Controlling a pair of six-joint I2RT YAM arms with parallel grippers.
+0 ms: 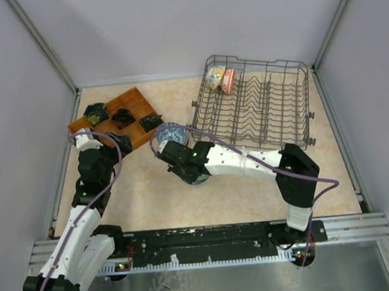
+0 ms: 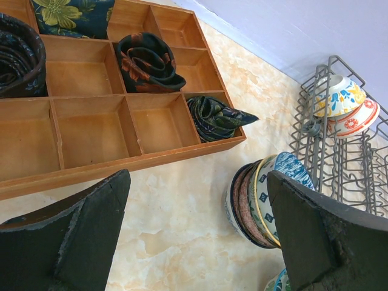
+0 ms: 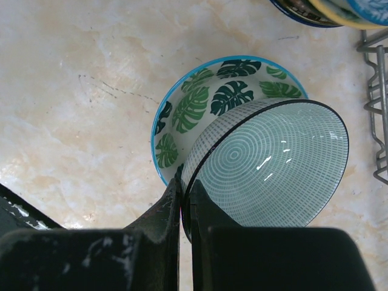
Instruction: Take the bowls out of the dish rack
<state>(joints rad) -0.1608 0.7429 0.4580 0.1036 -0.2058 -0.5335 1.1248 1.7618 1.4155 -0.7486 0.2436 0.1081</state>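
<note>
Gripping the teal bowl (image 3: 273, 163), the right tool (image 3: 183, 197) covers the leaf bowl's (image 3: 194, 106) edge.

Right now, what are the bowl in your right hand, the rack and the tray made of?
The teal bowl looks like glazed ceramic: glossy, with sharp light glints. The dish rack is thin grey wire, probably metal, maybe coated. The tray looks like wood: brown, visible grain, dull finish.

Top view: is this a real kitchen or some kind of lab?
Probably a robot test bench, not a kitchen: plain walls box in a table with two bolted arms, a dish rack and a wooden tray.
</note>
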